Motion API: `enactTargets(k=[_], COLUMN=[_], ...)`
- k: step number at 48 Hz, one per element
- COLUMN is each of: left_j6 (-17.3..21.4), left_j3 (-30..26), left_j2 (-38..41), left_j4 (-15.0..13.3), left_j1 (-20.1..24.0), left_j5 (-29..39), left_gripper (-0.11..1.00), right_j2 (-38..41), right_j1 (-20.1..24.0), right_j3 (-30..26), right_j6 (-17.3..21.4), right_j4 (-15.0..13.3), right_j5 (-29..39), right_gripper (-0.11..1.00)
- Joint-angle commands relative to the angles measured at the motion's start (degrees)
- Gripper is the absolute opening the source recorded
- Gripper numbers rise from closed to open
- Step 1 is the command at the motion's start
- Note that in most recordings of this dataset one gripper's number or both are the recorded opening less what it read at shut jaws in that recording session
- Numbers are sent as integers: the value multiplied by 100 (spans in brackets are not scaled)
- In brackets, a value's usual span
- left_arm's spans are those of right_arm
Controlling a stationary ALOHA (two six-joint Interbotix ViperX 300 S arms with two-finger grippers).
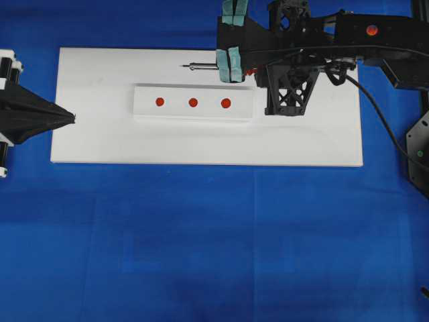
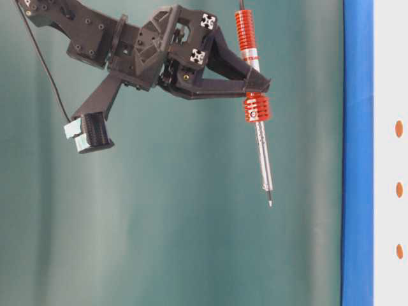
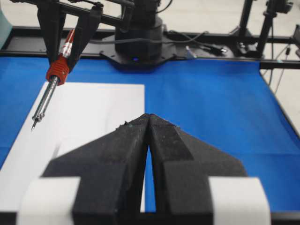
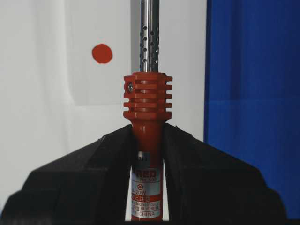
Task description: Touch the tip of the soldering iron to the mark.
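Note:
The soldering iron [image 4: 148, 105], with a red handle and a metal shaft, sits in my right gripper [image 4: 149, 136], which is shut on its handle. Its tip [image 1: 184, 66] hangs in the air over the far part of the white board [image 1: 201, 144] and touches nothing. In the table-level view the iron [image 2: 254, 105] points along the board with a clear gap. Three red marks [image 1: 193, 102] lie in a row on a white strip [image 1: 194, 114]; one mark [image 4: 101, 53] shows left of the shaft. My left gripper [image 3: 148, 118] is shut and empty at the board's left edge [image 1: 72, 119].
Blue cloth [image 1: 201, 241] covers the table around the board. The iron's black cord [image 1: 379, 111] trails off to the right. The right arm's black frame [image 1: 291, 87] stands over the board's far right part.

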Motion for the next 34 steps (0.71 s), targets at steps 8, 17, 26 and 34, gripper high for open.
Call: enactTargets(k=[8,17,26,34], left_j6=[-9,-9,0,-9], left_j3=[-62,-53,-62,-62], left_j2=[26,26,18,18], left_j4=[9,9,9,9], left_j1=[-18,-9,-9,-9], left_j5=[-62,-62,-62,-62], left_gripper=[0,0,0,0], right_j2=[-229,-633,-1055,-1213], right_j1=[53,53,62,62], right_j3=[-18,457,896,1055], right_j6=[9,53,149,158], right_j4=[-26,0,9,18], right_j5=[62,62,70,35], right_gripper=[6,6,6,6])
